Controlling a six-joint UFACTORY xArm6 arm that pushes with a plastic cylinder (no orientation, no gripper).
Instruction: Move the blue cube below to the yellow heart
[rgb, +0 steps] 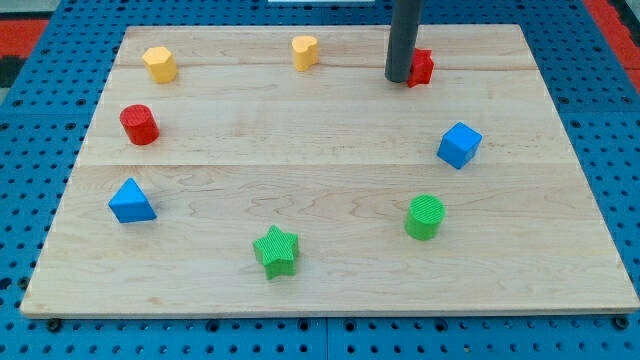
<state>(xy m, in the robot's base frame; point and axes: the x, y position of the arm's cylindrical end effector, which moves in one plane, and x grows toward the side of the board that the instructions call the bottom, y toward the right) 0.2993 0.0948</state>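
Observation:
The blue cube (459, 145) sits at the view's right, middle height. The yellow heart (305, 51) is near the view's top, centre. My tip (398, 79) is at the end of the dark rod near the view's top, right of the heart and above-left of the cube. It stands right beside a red block (421, 67), partly hidden by the rod, whose shape I cannot make out.
A yellow hexagon (159, 63) is at top left, a red cylinder (139, 124) below it. A blue triangle (131, 201) lies at the left, a green star (276, 250) at bottom centre, a green cylinder (425, 216) below the cube. The wooden board (320, 290) rests on blue pegboard.

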